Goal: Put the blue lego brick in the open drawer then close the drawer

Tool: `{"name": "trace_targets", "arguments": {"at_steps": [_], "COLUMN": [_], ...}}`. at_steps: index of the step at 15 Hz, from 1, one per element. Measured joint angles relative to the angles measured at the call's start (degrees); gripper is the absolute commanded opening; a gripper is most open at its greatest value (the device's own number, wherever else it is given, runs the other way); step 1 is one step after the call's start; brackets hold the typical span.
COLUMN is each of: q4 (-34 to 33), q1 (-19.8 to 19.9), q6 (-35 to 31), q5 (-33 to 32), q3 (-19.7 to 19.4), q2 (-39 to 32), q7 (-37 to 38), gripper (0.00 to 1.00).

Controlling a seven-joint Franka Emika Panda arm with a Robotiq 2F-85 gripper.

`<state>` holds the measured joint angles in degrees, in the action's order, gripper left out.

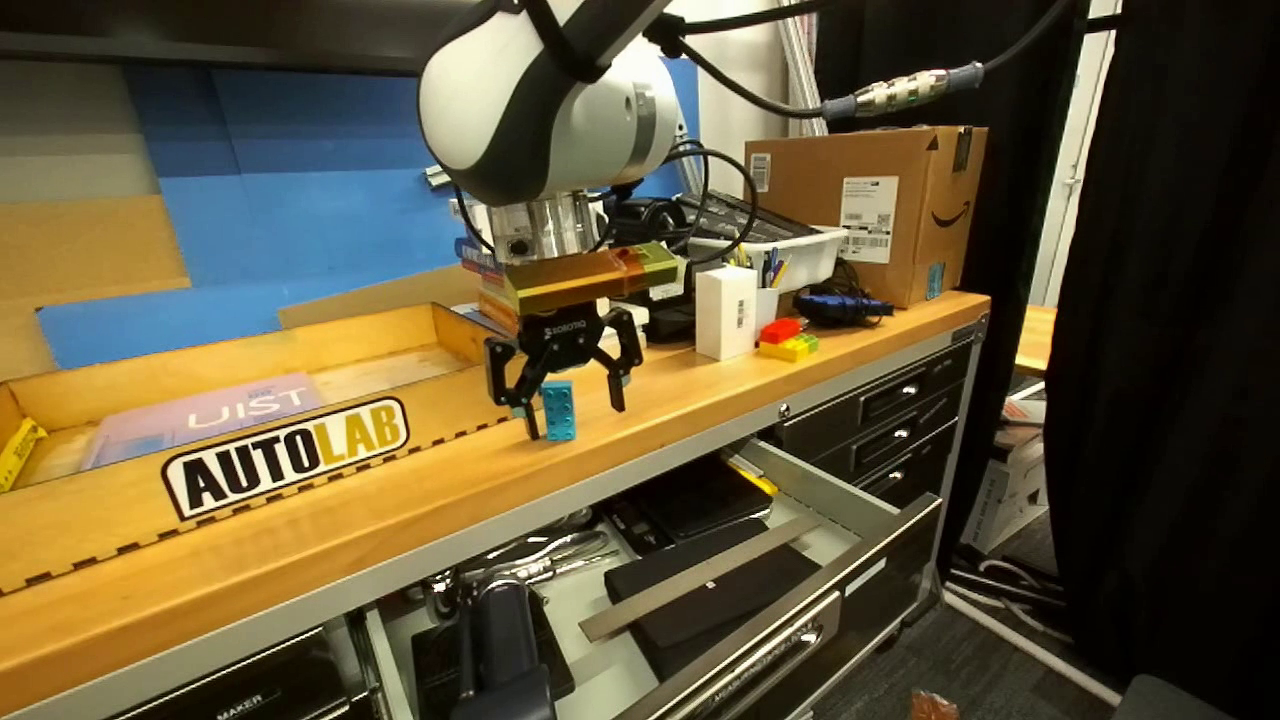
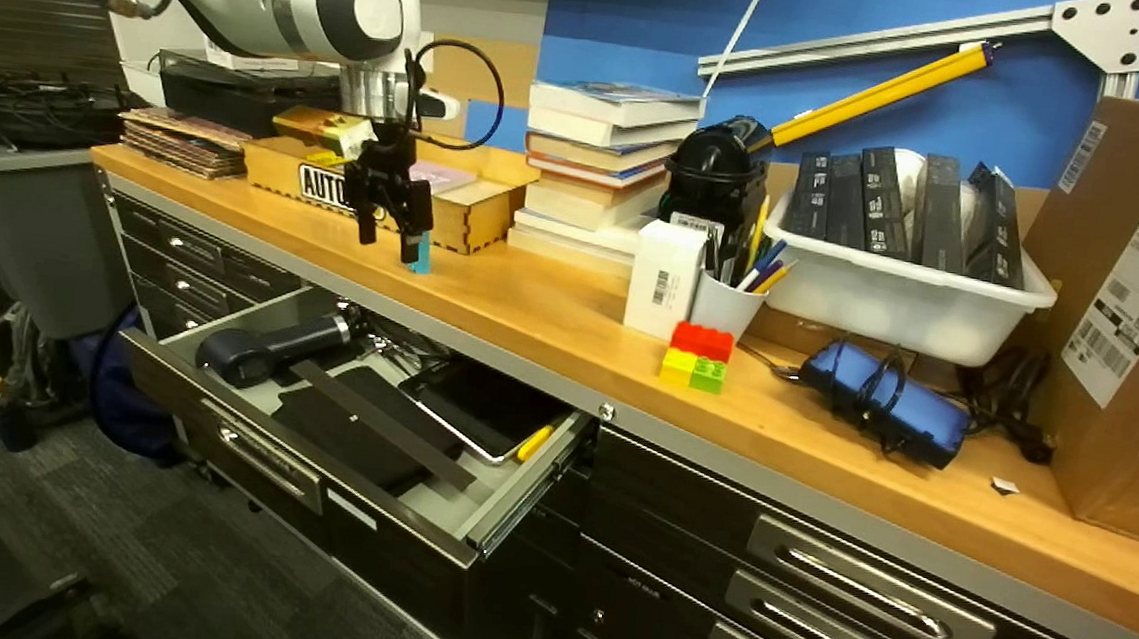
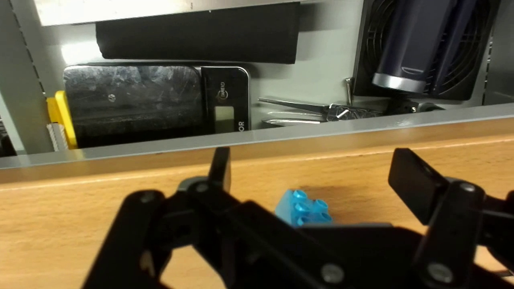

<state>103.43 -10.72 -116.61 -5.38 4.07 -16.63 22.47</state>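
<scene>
1. Worktop point(image 1: 660, 400): biggest thing here. In an exterior view it slants from lower left up to the right side of the frame, with a straight front edge the whole way along.

2. Drawer point(image 1: 900, 575): pulled out, lower centre to lower right, just under that edge. Pretty crowded in there, but the wrist view has a patch of grey floor showing right of centre near the top, between a black slab point(image 3: 196, 36) and a black fan grille point(image 3: 371, 36).

3. Wooden tray point(image 1: 450, 415), the AUTOLAB one: takes up the left of the frame, so things are tighter on that side.

4. Claw point(image 1: 575, 420): middle of the frame, fingers spread wide, so it's released.

5. White box point(image 1: 722, 315): upright, right of centre, with a decent stretch of wood showing between it and the claw.

6. Brick clump point(image 2: 697, 354): red, yellow and green, right of centre, just beside the white box.

7. Blue lego brick point(image 1: 560, 410): on the worktop, mid-frame, near the front edge. Looks stood on end, so the long axis goes up and down, studs facing the drawer side. Wrist view has it lower right of centre, between the fingertips but nearer the left-hand one, wood visible either side plus a strip before the edge. The claw hides its bottom part there.
</scene>
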Motion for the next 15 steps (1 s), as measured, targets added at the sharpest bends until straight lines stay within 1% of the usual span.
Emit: {"name": "trace_targets", "arguments": {"at_steps": [5,10,12,15], "q4": [0.0,0.0,0.0,0.0], "q1": [-0.9,-1.3,-1.4,-1.7], "q6": [-5.4,-9.6,-10.4,-11.3], "q5": [-0.5,-3.5,-4.9,-7.2], "q3": [0.0,-0.4,-0.9,-1.7], "q2": [-0.7,-1.7,-2.0,-2.2], "q7": [3.7,7.2,8.5,10.0], "gripper": [1.0,1.0,0.75,0.51]}}
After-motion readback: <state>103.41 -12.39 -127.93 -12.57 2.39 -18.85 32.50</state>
